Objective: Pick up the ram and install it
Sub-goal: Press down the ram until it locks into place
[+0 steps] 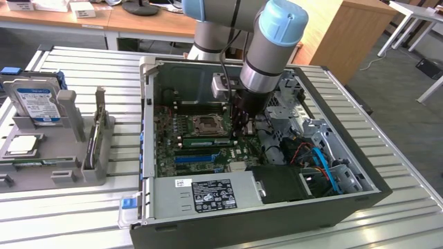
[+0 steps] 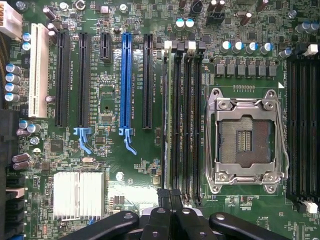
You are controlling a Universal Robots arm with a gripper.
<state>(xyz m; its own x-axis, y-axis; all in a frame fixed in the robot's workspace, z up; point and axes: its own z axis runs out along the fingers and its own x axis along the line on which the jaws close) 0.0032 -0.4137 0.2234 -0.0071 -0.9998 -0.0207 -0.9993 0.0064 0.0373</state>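
Inside the open computer case [image 1: 149, 129], laid on its side on the slatted table [image 1: 76, 218], the arm is lowered over the motherboard [image 2: 110, 105]. The gripper [image 2: 171, 197] is seen with its fingers [image 2: 164, 196] brought fully together, directly above the memory slots [image 2: 182, 120] beside the empty processor socket [image 2: 245, 140]. The ram [image 2: 174, 120] is seen edge-on as a thin stick standing in one of these slots, under the closed fingertips. Nothing is gripped between them; they are judged to be set as a single tip for pressing the stick down. Whether its end latches are engaged cannot be told. A hard drive [image 1: 38, 104] is kept in the grey holder [image 1: 62, 171] at the exterior view's left.
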